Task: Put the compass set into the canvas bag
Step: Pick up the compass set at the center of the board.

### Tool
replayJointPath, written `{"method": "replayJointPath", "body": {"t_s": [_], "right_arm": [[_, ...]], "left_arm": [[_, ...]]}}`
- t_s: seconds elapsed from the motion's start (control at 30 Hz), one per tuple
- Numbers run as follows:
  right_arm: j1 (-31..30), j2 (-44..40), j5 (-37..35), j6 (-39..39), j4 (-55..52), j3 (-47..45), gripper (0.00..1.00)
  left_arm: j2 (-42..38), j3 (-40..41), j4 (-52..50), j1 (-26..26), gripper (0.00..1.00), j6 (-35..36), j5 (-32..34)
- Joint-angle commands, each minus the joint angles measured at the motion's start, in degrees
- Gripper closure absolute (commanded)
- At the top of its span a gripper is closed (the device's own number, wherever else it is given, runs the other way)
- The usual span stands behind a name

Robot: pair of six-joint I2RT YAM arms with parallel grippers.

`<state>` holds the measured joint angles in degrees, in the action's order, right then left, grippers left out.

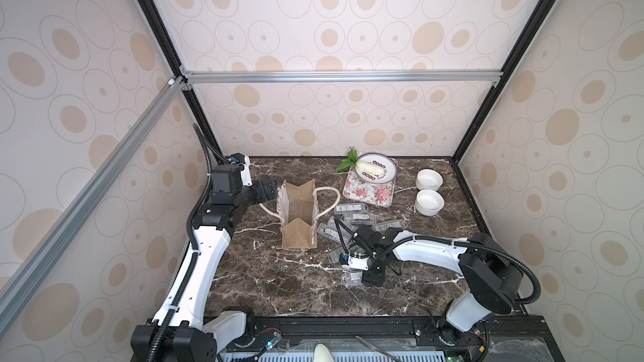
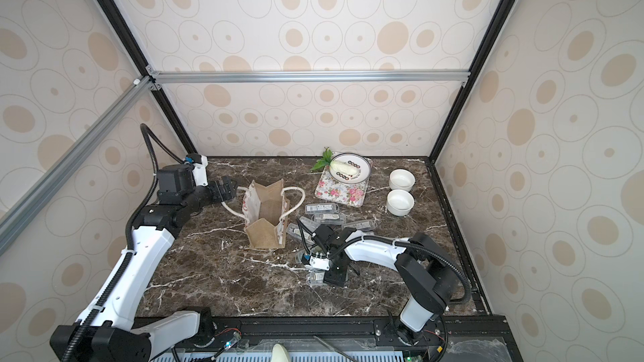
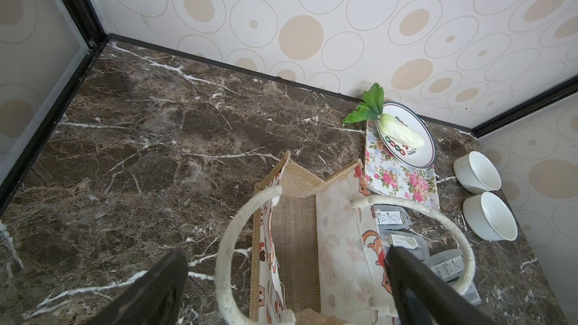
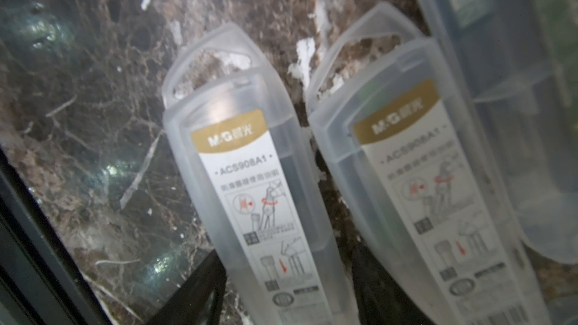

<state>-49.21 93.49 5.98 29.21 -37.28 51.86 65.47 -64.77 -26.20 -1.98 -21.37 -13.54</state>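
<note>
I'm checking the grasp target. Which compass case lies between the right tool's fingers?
The end case of the row, with bare marble on one side: a black finger shows at each of its edges. Its neighbour lies outside them.

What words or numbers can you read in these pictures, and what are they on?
"M&G": gold band on the compass case label.
"ACS908A1": same label, below the band.
The neighbouring case shows both again, blurrier.
Chinese lines and small print on both labels: too blurred.
Print on the plate and labels on the other cases: too small.
</note>
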Motion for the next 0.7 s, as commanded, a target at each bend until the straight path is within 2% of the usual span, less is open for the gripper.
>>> {"method": "replayJointPath", "body": {"t_s": [0.0, 0.23, 0.37, 0.67], "right_arm": [[-0.9, 3.1, -1.7, 1.3, -0.7, -1.7, 0.33], [-2.1, 0.8, -1.2, 1.5, 0.9, -3.6, 0.39], [-3.2, -0.5, -2.3, 2.6, 1.5, -4.8, 0.45], [-4.1, -4.3, -2.6, 2.4, -0.1, -3.1, 0.55]], "left_arm": [[-0.8, -2.2, -1.7, 0.2, 0.0, 1.7, 0.8], [-0.7, -2.1, -1.6, 0.2, 0.0, 2.2, 1.2], [-0.4, -2.2, -0.5, 0.2, 0.0, 2.1, 0.8], [0.5, -2.3, 0.3, 0.3, 0.0, 2.1, -0.2]]}}
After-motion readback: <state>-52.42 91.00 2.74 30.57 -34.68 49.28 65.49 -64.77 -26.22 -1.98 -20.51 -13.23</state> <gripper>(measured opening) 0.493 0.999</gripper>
